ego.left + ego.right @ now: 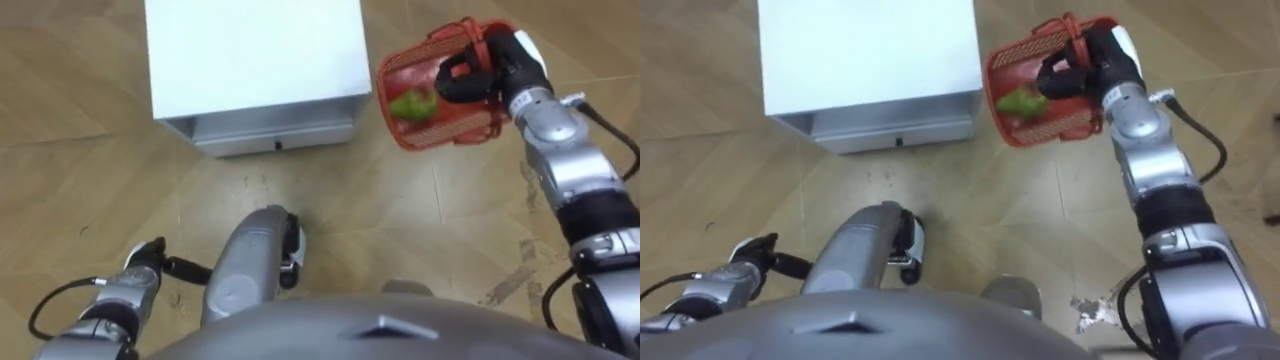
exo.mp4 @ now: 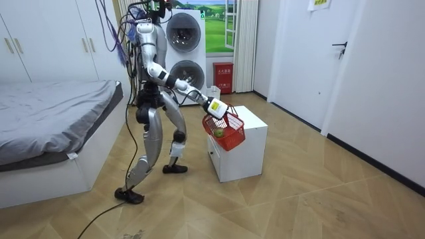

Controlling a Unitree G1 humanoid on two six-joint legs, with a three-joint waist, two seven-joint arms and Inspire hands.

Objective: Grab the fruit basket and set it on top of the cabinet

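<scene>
The red plastic lattice fruit basket [image 1: 455,128] is off the low white box-shaped counter [image 1: 255,50] and hangs in the air just beside its right edge, above the wooden floor [image 1: 450,220]. The robot's right hand [image 1: 495,70] is closed round the basket's red handle [image 1: 468,42], probably because the handle is the one part firm enough to bear the load. The basket tilts from that grip, so the single green fruit [image 1: 413,104] has settled against the lower wall. The arm reaches well forward, which keeps the basket clear of the counter's drawer front. The left hand [image 1: 143,260] hangs low by the robot's side, idle; it is open. The pick-up looks essentially done.
</scene>
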